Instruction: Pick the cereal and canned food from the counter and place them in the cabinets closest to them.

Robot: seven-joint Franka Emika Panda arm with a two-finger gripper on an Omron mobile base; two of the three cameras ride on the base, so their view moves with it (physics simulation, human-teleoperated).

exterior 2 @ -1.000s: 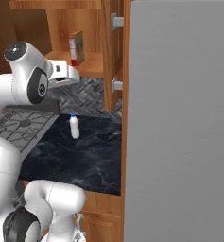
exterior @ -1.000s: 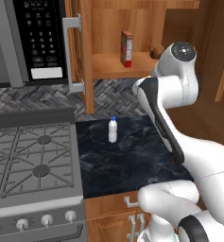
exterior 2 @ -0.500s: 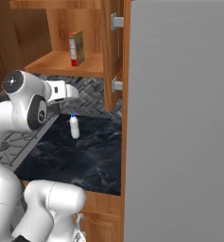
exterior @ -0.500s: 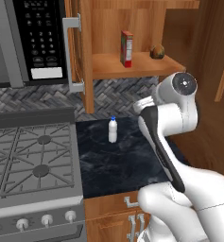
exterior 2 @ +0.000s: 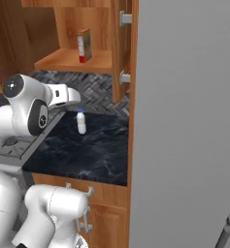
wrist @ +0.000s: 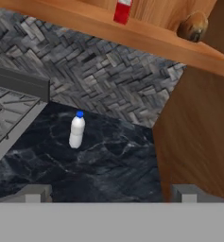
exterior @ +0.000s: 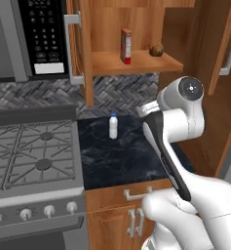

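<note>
Since the earlier frame the white arm has dropped from shelf height to above the dark marbled stone surface [exterior: 126,156]; the jaws [wrist: 108,193] stand wide, holding nothing. The tall slim red cereal box [exterior: 126,46] stands upright on the wooden cabinet shelf [exterior: 136,63], a brown round thing [exterior: 156,49] near it. A small white blue-capped bottle [wrist: 76,130] stands upright on the surface beside the grey stove [exterior: 31,156]. Lettering is unreadable.

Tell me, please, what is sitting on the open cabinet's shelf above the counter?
The cereal stands upright on the shelf, with a small round brown object beside it. The door hides the shelf's left part.
</note>
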